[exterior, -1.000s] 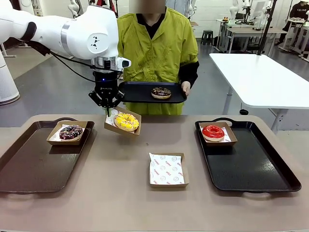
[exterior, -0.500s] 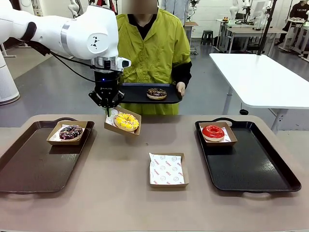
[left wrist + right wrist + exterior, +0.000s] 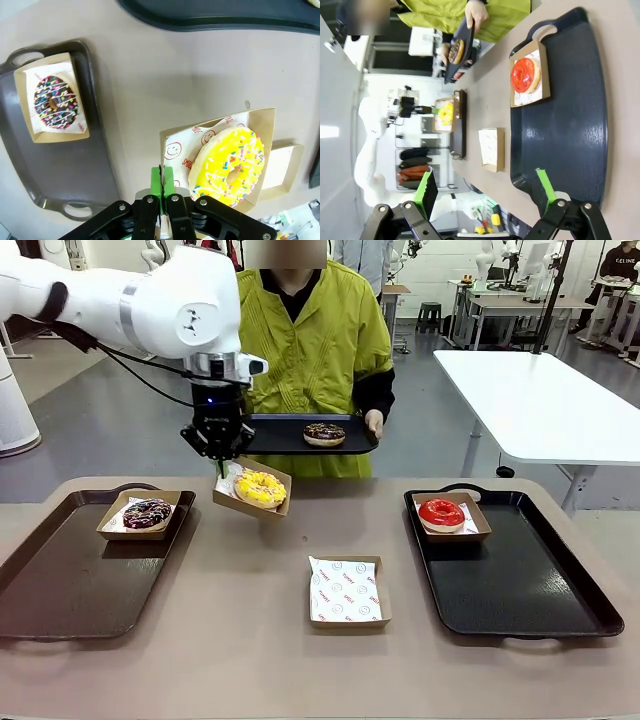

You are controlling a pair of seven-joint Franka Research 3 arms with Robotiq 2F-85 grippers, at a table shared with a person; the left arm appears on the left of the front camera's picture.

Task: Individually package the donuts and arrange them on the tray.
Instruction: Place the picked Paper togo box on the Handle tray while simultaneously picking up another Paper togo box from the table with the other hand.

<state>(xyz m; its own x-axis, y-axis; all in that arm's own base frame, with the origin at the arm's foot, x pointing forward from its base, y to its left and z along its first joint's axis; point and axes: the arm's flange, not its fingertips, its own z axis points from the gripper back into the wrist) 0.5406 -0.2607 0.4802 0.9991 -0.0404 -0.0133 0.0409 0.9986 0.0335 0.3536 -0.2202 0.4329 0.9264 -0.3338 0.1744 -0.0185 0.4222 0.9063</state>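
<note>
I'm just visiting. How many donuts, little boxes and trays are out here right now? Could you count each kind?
Donuts: 4 (yellow, red, chocolate, purple-brown)
Paper-lined boxes: 4 (three holding donuts, one empty)
Trays: 3 (two on the table, one held by the person)
Total: 11

The white left arm [image 3: 150, 305] extends in from the left side, its wrist turned straight down. Its black left gripper [image 3: 221, 462] hangs in the air, green pads [image 3: 169, 181] pressed together on the rim of a shallow brown cardboard box [image 3: 248, 510], which tilts from that hold. The right gripper [image 3: 485, 172] has its jaws spread wide and holds nothing.
</note>
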